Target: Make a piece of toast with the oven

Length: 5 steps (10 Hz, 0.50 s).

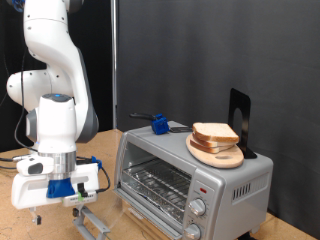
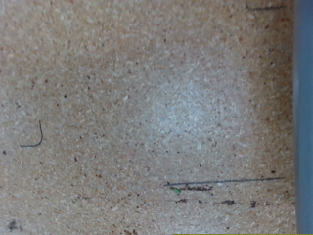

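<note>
Below, speckled particleboard table [image 2: 147, 108], dark curtain [image 1: 220, 50] behind the oven [image 1: 195, 180], fingers [image 1: 57, 215] low, grip unclear

1. The white Franka arm [image 1: 55, 80] stands at the exterior view's left, bent down over a wooden tabletop [image 1: 15, 225].
2. Its gripper [image 1: 62, 205] hangs low, near the tabletop, left of the oven and apart from it. Nothing shows between its fingers.
3. The silver toaster oven [image 1: 195, 175] sits at the right, its glass door down and open, the wire rack [image 1: 160, 185] visible inside.
4. Two round knobs [image 1: 200, 215] sit on its front panel.
5. On the oven's top lies a round wooden board [image 1: 215, 152] carrying bread slices [image 1: 214, 133].
6. A small blue object [image 1: 158, 124] rests on the oven's top, left of the board.
7. A black stand [image 1: 239, 120] rises behind the board.
</note>
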Each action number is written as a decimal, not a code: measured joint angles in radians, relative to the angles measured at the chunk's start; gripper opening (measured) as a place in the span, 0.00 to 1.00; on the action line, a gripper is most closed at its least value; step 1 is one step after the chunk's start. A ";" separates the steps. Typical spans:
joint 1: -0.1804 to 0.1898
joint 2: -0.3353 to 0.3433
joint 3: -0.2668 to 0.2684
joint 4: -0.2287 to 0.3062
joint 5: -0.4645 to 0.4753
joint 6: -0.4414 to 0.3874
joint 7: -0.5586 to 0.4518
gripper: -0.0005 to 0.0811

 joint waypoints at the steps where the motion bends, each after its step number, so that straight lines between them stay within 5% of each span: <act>1: 0.000 0.021 0.003 0.016 0.000 0.000 0.000 0.84; 4: -0.024 0.043 0.031 0.035 0.014 0.004 -0.063 0.84; 5: -0.060 0.043 0.067 0.036 0.034 0.014 -0.108 0.84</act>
